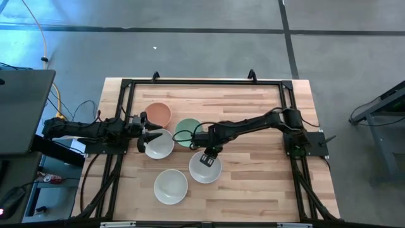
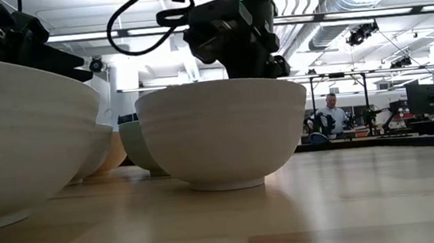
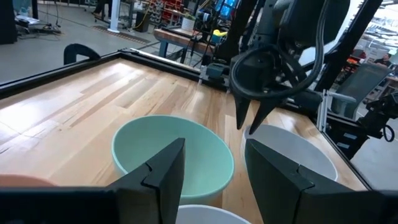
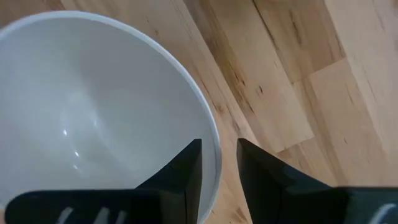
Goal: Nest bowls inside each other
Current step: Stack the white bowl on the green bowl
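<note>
Five bowls rest on their bases on the wooden table. The salmon bowl (image 1: pixel 158 114) is farthest back, with the mint bowl (image 1: pixel 187 132) to its right. One white bowl (image 1: pixel 159 145) lies under my left gripper (image 1: pixel 150 134), which is open and hovers above its far-left rim; the mint bowl shows ahead of it (image 3: pixel 174 155). My right gripper (image 4: pixel 219 152) is open at a second white bowl (image 1: pixel 205 168), one finger inside the rim (image 4: pixel 214 134) and one outside, with no touch showing. A third white bowl (image 1: pixel 171 186) sits nearest the front.
A black frame (image 1: pixel 126 85) runs round the table's edges. Bare wood lies to the right of the bowls (image 1: pixel 266 171) and along the far side. In the low view a person (image 2: pixel 330 115) sits far behind the table in the room.
</note>
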You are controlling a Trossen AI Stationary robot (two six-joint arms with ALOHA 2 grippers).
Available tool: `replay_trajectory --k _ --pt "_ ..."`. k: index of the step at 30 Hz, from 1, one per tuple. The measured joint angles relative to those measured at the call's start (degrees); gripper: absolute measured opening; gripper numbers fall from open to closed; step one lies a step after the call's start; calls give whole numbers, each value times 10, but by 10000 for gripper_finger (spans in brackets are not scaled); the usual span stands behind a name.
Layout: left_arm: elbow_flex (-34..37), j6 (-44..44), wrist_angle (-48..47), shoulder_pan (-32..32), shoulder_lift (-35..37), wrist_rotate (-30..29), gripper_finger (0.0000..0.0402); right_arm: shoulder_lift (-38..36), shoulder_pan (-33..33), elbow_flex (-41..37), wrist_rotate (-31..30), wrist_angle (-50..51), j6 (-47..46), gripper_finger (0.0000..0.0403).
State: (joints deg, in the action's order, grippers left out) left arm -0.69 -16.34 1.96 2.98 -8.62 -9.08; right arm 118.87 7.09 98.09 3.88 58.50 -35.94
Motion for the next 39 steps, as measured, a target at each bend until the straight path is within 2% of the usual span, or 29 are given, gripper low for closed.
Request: replay_trajectory --k 7,16,30,39 --pt "0 0 0 0 0 0 156 0 0 0 -9 0 0 83" --pt "0 0 0 0 0 0 156 0 0 0 -8 0 4 6" --pt "0 0 0 0 0 0 156 -1 -3 0 12 0 -5 1" --pt "0 0 0 0 0 0 156 -31 -13 1 13 5 -15 0"
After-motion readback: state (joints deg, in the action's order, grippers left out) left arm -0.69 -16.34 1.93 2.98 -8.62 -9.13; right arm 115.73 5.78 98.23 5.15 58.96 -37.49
